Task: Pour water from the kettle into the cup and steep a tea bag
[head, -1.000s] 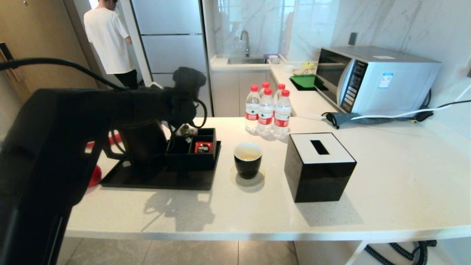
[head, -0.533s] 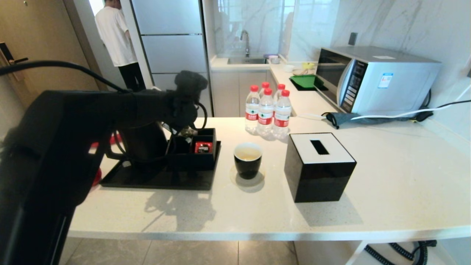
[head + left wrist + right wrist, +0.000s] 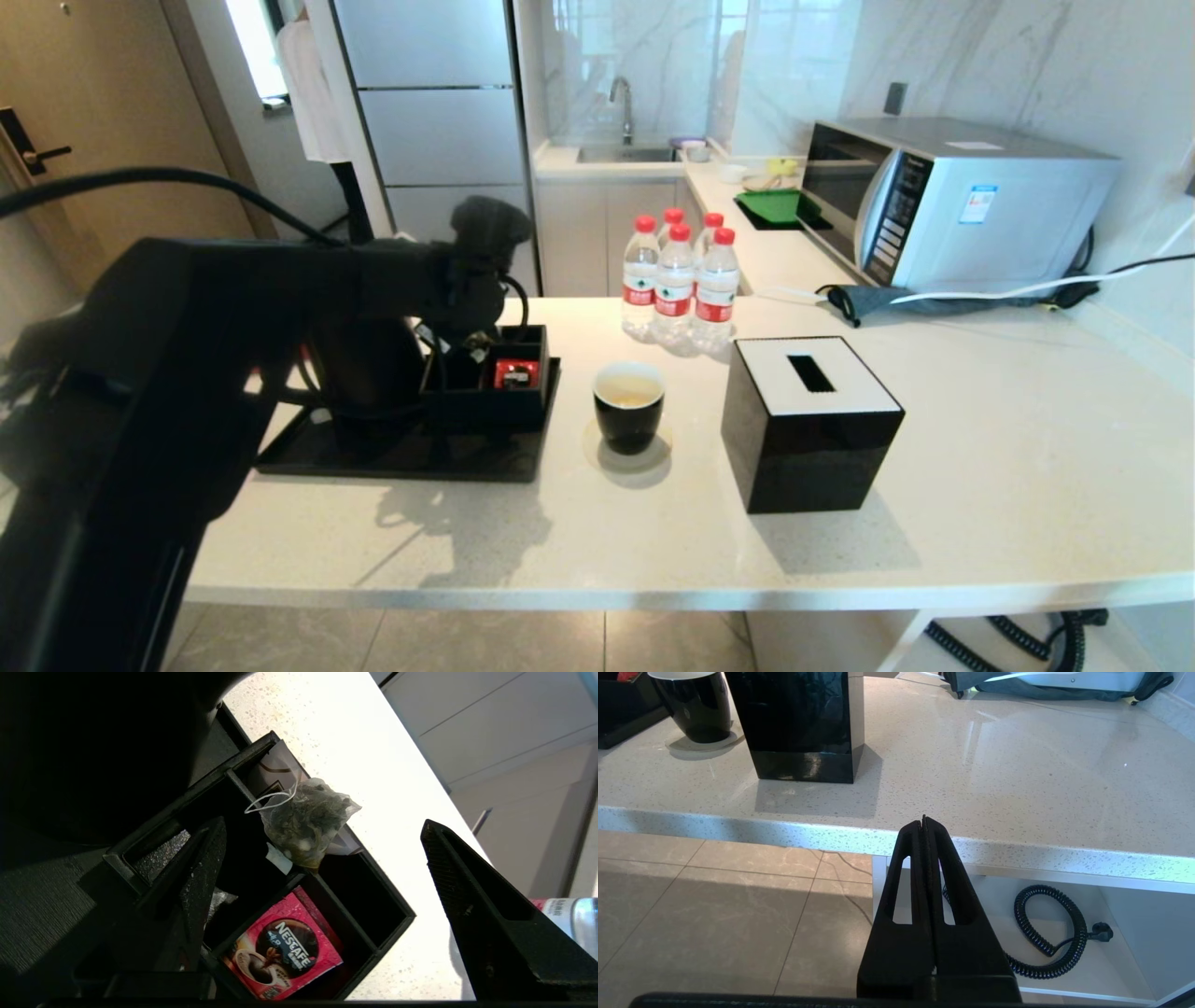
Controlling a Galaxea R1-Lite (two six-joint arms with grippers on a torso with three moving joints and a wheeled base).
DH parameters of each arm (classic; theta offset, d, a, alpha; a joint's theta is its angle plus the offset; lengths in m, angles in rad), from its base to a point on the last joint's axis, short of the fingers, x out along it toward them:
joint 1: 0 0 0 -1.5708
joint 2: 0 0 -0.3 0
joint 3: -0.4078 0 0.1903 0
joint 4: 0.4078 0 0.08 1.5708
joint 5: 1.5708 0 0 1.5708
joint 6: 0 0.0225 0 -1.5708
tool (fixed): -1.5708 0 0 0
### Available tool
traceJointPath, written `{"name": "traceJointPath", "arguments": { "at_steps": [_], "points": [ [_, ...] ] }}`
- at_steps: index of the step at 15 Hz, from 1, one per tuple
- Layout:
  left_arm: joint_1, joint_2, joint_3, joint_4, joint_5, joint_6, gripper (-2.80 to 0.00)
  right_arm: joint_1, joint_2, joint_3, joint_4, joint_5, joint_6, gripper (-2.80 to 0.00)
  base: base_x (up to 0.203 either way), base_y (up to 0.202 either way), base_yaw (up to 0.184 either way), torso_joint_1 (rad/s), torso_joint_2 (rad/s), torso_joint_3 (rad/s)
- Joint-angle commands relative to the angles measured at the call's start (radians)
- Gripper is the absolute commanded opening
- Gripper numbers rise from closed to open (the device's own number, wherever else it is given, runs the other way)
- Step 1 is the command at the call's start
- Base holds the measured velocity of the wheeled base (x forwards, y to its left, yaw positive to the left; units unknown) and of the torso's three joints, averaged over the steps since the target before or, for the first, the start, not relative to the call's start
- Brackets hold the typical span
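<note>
Above the compartment box (image 3: 299,896) on the black tray (image 3: 392,457), we are holding our left gripper (image 3: 322,872) with its jaws spread wide and empty, the tea bag (image 3: 308,821) lying between and beyond the fingers on the box's dividers, beside the red packet (image 3: 285,956). We are judging the pickup as the step in hand: descending straight, pinching the sachet's body or string, avoiding the divider walls. The left arm is reaching forward across the kettle (image 3: 369,359), which it seems largely to be hiding. The cup (image 3: 629,403), already holding pale water (image 3: 629,390), is waiting just right of the tray. Our right gripper (image 3: 924,826) is hanging pressed closed by the counter (image 3: 1017,788) edge.
</note>
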Motion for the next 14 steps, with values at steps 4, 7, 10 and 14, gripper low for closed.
{"name": "traceJointPath", "arguments": {
  "at_steps": [4,7,10,14],
  "points": [
    [0.003,0.02,-0.003,-0.002,-0.009,0.035,0.0,0.0,0.001,0.0,0.0,0.001,0.0,-2.8,0.0,0.0,0.0,0.0,0.0,0.0],
    [0.012,0.034,-0.004,-0.027,-0.012,0.097,0.0,0.0,0.001,0.0,0.0,0.001,-0.002,-2.8,0.0,0.0,0.0,0.0,0.0,0.0],
    [0.016,0.05,-0.004,-0.08,-0.012,0.154,0.0,0.0,0.001,0.0,0.0,0.001,0.0,-2.8,0.0,0.0,0.0,0.0,0.0,0.0],
    [0.022,0.074,-0.004,-0.142,-0.012,0.206,0.0,0.0,0.001,0.0,0.0,0.001,-0.002,-2.8,0.0,0.0,0.0,0.0,0.0,0.0]
  ]
}}
